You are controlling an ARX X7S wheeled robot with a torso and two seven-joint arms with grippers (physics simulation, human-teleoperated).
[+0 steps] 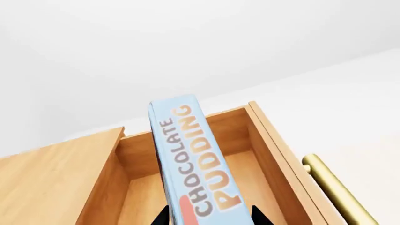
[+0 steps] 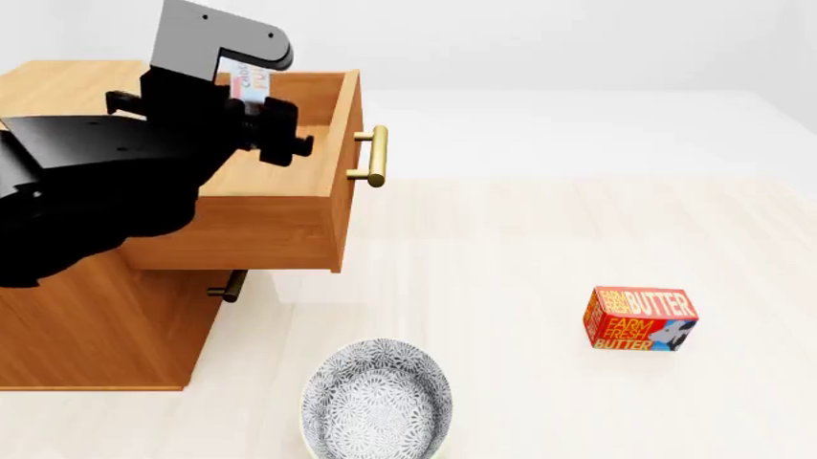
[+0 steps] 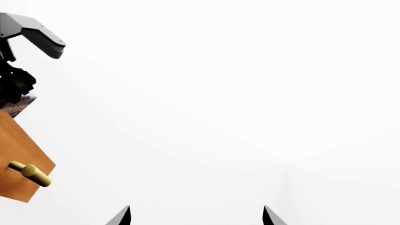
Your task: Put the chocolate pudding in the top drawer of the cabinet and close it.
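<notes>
Apparently chocolate pudding (image 1: 196, 164) between left jaws.

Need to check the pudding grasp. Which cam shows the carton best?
Left wrist view: the pudding fills the centre, label readable, held in the left gripper above the open top drawer. Head view shows only a sliver behind the arm. Right wrist view catches a small corner.
</notes>
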